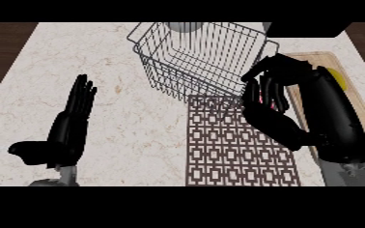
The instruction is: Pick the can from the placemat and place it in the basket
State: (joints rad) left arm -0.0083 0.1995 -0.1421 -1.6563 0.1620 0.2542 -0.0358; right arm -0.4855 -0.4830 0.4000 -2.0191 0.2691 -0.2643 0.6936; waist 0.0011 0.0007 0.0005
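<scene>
Right hand (276,121) clasping can (269,97), beside basket (152,71) edge

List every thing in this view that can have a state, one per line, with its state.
left hand: open, fingers up, resting at the left.
right hand: shut on the can, beside the basket.
can: held, mostly hidden by fingers, not yet in the basket.
basket: upright, open-topped.
placemat: flat on the counter.

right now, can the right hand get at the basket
Probably yes: the right hand, curled round the can, sits by the near right corner of the basket, with nothing between them and its top open.
</scene>
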